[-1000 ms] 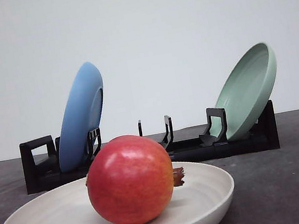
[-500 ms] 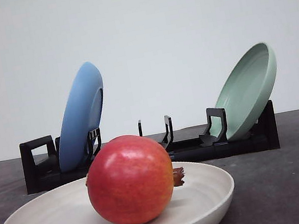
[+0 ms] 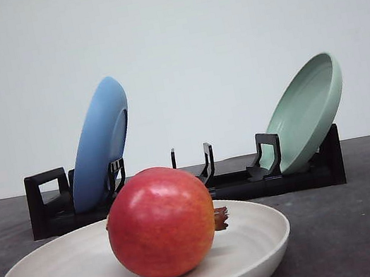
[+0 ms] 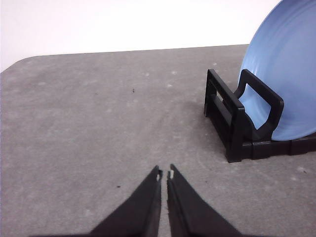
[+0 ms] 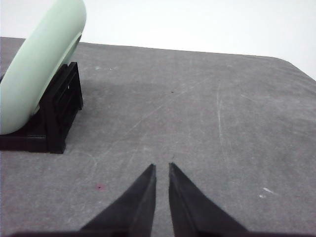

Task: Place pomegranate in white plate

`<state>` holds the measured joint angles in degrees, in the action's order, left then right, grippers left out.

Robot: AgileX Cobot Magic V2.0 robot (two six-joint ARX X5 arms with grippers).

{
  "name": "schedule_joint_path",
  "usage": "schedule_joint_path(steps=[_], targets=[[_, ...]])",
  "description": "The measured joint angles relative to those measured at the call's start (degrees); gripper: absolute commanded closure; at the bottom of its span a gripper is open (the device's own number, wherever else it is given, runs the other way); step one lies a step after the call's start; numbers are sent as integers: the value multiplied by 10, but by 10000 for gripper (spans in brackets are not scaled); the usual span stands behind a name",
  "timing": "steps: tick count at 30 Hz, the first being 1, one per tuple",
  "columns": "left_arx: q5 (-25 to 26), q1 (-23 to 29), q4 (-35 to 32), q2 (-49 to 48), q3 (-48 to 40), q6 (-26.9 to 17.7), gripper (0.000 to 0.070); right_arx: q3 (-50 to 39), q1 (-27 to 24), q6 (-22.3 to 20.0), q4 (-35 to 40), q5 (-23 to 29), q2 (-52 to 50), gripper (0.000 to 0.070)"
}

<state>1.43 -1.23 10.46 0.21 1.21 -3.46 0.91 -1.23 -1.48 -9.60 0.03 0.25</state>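
The red pomegranate (image 3: pixel 160 222) rests inside the white plate (image 3: pixel 261 236) at the front of the table, its brown crown pointing right. Nothing touches the fruit. In the left wrist view my left gripper (image 4: pixel 164 174) hovers over bare grey table, its black fingers closed together with nothing between them. My right gripper (image 5: pixel 162 167) is likewise shut and empty above the grey surface in the right wrist view.
A black dish rack (image 3: pixel 243 184) stands behind the white plate. A blue plate (image 3: pixel 100 143) leans in its left end and a pale green plate (image 3: pixel 309 109) in its right end. The rack's left end (image 4: pixel 237 123) and right end (image 5: pixel 57 113) lie close to each gripper.
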Motion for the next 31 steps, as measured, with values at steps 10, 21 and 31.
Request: schedule_joint_path(steps=[10,21,31], targets=[[0,0,0,0,0,0,700,0,0,0,0,0,0,655],[0,0,0,0,0,0,700,0,0,0,0,0,0,655],[0,0,0,0,0,0,700,0,0,0,0,0,0,655]])
